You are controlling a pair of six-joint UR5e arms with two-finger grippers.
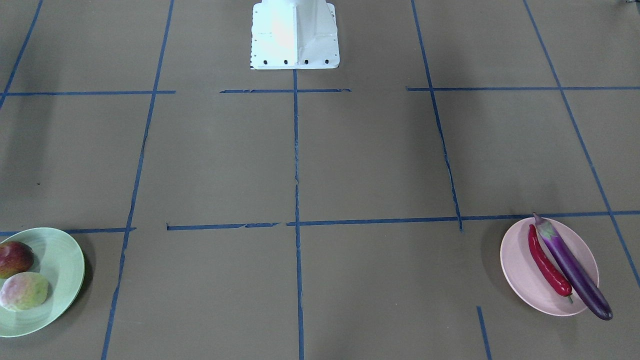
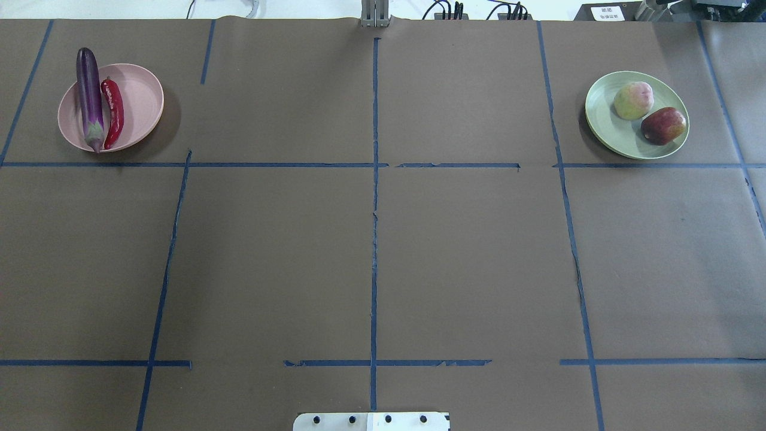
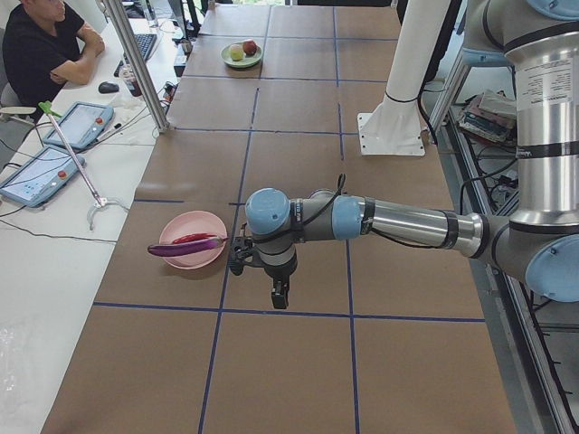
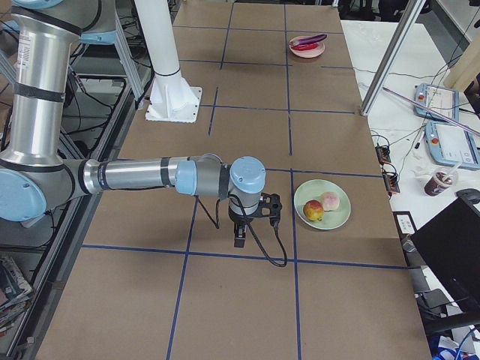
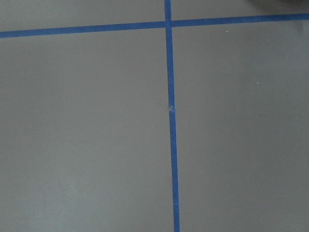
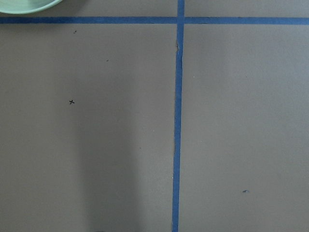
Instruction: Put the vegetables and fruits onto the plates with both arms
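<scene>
The purple eggplant (image 1: 572, 267) and the red chili (image 1: 547, 267) lie side by side on the pink plate (image 1: 520, 270), at the far left in the overhead view (image 2: 140, 99). The dark red fruit (image 1: 15, 259) and the pale green fruit (image 1: 24, 291) sit on the mint green plate (image 1: 62, 260), at the far right in the overhead view (image 2: 610, 120). My left gripper (image 3: 280, 294) hangs over bare table a little to the side of the pink plate. My right gripper (image 4: 240, 238) hangs beside the green plate. Both show only in the side views, so I cannot tell whether they are open or shut.
The white base block (image 1: 295, 35) stands at the robot's edge of the table. Blue tape lines cross the brown table cover. A person (image 3: 45, 45), tablets and a metal post (image 3: 136, 63) are along the far side. The green plate's rim (image 6: 24, 6) shows in the right wrist view.
</scene>
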